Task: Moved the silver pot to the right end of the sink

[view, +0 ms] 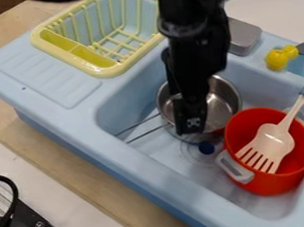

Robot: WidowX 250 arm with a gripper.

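Note:
The black gripper (191,120) hangs down from the top edge over the left part of the silver pot (224,103), hiding some of its rim and inside. That pot stands in the left-to-middle part of the blue sink (127,166), its thin wire handle pointing to the lower left. Whether the gripper touches the pot I cannot tell.
A red pot (255,183) with grey handles takes up the sink's right end, close beside the silver pot, with a slotted spatula (276,141) leaning in it. A yellow dish rack (92,69) sits upper left. Behind the sink are a grey block (243,36) and yellow tap parts (277,60).

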